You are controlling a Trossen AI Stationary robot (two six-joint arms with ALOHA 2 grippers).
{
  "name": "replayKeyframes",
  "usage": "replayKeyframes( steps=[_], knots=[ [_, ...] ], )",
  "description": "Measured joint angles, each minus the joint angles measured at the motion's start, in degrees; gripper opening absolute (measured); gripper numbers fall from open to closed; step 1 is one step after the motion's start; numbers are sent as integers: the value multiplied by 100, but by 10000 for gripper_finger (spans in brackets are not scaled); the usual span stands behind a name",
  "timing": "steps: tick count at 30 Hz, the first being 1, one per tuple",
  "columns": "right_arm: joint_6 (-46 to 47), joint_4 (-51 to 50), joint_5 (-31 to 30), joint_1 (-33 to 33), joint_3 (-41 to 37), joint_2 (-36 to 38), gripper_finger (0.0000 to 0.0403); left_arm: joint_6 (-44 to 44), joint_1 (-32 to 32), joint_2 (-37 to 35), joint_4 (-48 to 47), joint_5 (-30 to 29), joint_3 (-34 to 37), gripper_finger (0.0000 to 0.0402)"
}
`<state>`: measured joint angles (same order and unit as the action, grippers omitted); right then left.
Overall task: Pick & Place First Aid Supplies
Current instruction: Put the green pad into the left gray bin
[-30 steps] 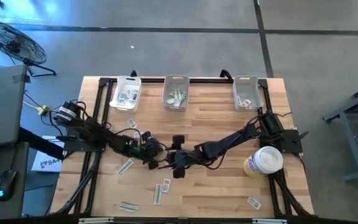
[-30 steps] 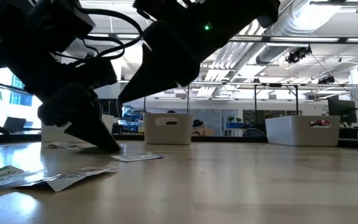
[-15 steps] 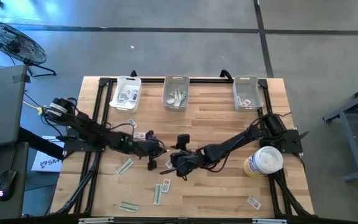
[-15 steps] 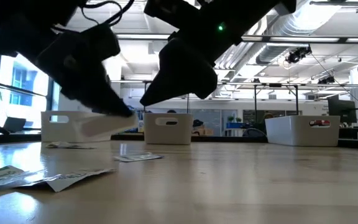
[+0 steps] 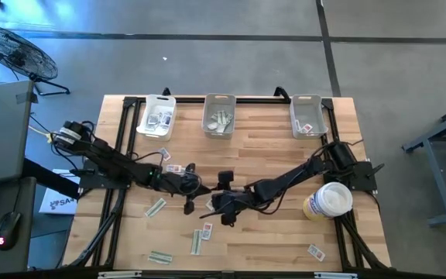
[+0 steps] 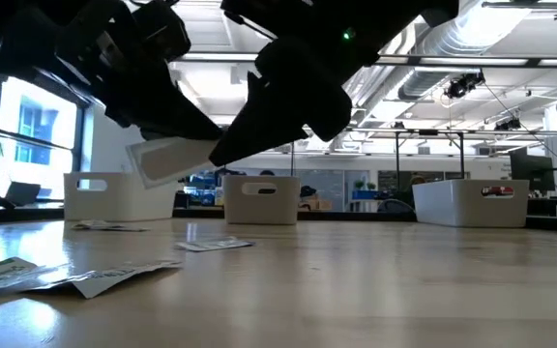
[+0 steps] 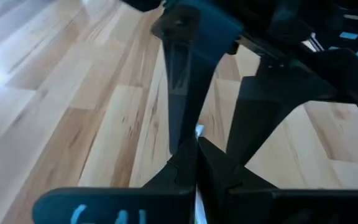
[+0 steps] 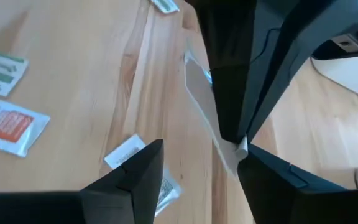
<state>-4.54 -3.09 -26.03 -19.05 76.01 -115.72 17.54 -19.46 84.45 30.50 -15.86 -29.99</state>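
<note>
Grey floor; floor fan; ceiling ducts.

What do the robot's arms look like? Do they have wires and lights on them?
Both arms are dark, nearly black, built from long thin jointed pieces. Black cables loop along the left arm and the right arm, and the left one has a yellow bit by its base. A tiny green light glows in the low view. Each arm ends in two slim, dark, pointed fingers. Pale blue writing marks the left wrist.

Left gripper fingers pinched closed, raised mid-table; right gripper just beside it, fingers spread.
</note>
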Motion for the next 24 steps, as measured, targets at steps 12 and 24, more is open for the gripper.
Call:
replayKeyframes(
  steps=[12,24],
  knots=[
    [0,129,-39,30,0,0,109,-328,-2,-153,-155,208,-1,1],
    [-133,203,-52,37,0,0,12,-821,-2,-155,-208,309,-3,7]
  ],
)
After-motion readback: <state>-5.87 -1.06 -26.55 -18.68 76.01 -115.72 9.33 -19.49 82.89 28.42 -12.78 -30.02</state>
